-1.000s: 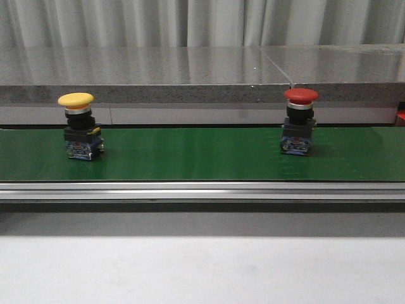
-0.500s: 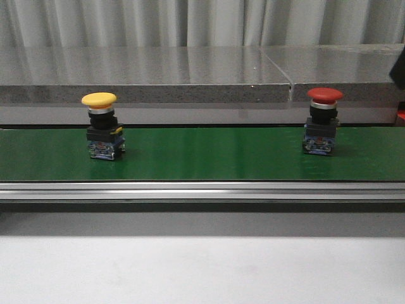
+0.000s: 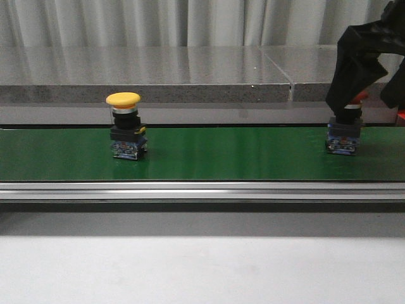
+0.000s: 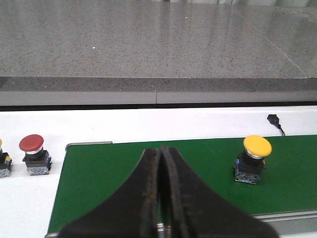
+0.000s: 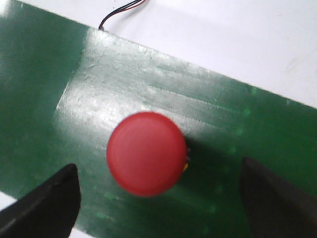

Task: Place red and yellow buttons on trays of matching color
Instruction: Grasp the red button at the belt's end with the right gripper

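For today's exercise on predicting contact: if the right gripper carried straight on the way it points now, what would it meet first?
Most likely the red button's cap, which sits between the open fingers of the right gripper; the green belt lies beneath. Exact depth is unclear.

Two buttons on the belt

One button (image 3: 125, 126) stands left on the belt (image 3: 234, 154); the other button (image 3: 344, 134) stands far right, beneath the right pincer (image 3: 365, 63).

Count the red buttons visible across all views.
2. One red button stands on the green belt under the open right gripper; another red button sits off the belt's end. Others may be hidden.
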`<state>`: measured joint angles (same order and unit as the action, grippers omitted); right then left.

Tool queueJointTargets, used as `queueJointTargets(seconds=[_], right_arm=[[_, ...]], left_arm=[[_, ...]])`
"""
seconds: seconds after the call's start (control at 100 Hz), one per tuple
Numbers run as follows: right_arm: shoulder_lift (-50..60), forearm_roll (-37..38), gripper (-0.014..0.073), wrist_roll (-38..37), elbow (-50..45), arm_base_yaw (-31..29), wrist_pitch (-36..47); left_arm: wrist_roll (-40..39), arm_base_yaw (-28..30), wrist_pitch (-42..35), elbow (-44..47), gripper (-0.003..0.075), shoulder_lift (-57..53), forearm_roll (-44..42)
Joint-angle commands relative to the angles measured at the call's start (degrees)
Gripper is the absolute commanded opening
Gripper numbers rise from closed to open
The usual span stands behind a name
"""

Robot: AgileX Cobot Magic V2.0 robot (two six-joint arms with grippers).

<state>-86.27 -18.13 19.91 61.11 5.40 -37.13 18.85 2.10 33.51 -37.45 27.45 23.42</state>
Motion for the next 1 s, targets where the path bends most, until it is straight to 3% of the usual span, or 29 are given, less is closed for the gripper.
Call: queueJointTargets(seconds=[0.0,0.11,0.18,0.37,0.44,0.63,0.99], right_arm=[[0.3,-0.2,0.0642,0.6,2.9,0.1,3.3],[-2.1,1.2,0.0606,0.6,4.1,0.1,3.4],[-3.2,1.7,0.0533,0.6,4.5,0.1,3.4],[-3.4,1.7,0.0167,0.6,5.2,0.0,-0.6],[-3.4,2.0,0.0095,0.6,6.8,-0.6,-3.4],[-3.2,2.1,0.0089,0.5,15.3,-6.8,-10.1],[-6.6,2.1,0.0089,-1.5,33.0,-30.4,-11.8]], left_arm=[[0.1,-0.4,-4.2,-1.6,-0.0019,0.1,1.5],[0.1,-0.4,-4.2,-1.6,-0.0019,0.1,1.5],[0.1,-0.4,-4.2,-1.6,-0.0019,0.1,1.5],[0.1,-0.4,-4.2,-1.6,-0.0019,0.1,1.5],[0.1,-0.4,-4.2,-1.6,-0.0019,0.1,1.5],[0.1,-0.4,-4.2,-1.6,-0.0019,0.1,1.5],[0.1,-0.4,-4.2,-1.6,-0.0019,0.1,1.5]])
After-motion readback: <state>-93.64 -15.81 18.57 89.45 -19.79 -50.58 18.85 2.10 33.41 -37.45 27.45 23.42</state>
